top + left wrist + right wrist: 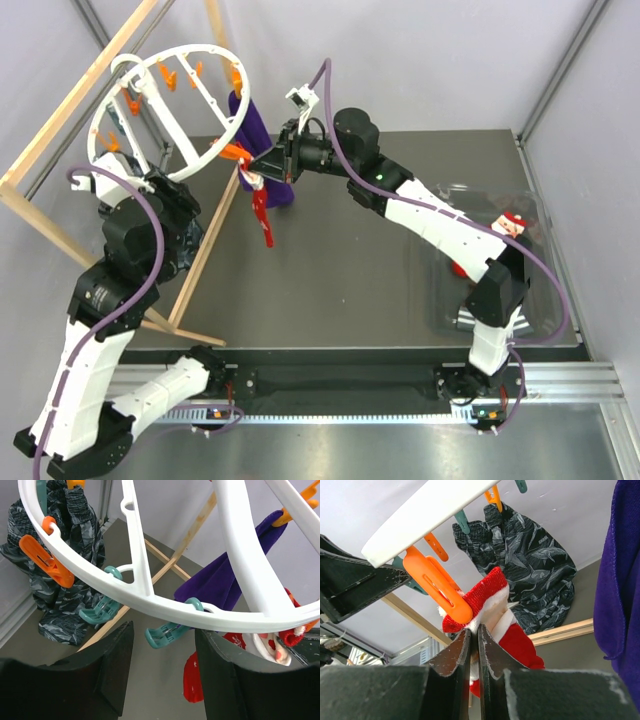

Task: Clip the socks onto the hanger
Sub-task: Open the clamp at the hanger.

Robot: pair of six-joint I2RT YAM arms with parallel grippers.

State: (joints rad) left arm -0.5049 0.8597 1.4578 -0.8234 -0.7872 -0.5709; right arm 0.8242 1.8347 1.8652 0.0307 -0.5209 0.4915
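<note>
- Dark grey table (380,260) is seen between pale walls, with both arm bases bolted at its near edge.
- On the right side of the table a clear tub (535,215) is noted. A second red sock (512,222) with a Santa face is lying in it, beside the right arm's lower links.
- The left gripper (163,630) is raised at the left, just under the rim of the hanger (150,605). Its fingers are about half open and nothing is held between them.
- The hanger is a white ring with crossing spokes, held tilted in the air above the table's far left. Teal clips (100,614) are hung from the rim over the left fingers.
- The right gripper (474,632) is reached up to the ring's near edge. Its fingers are closed to a thin slit and pinched on the pale cuff of a red sock (492,597).
- The sock's top is pressed against the tip of an orange clip (437,585) on the rim. Whether the clip has bitten the cloth cannot be told. In the top view the sock is seen dangling below it, clear of the table.
- Just behind, a purple sock (262,130) is hung from the rim.
- Farther left a dark patterned cloth (530,570) is hung.
- A wooden frame (80,92) is stood at the far left by the wall.
</note>
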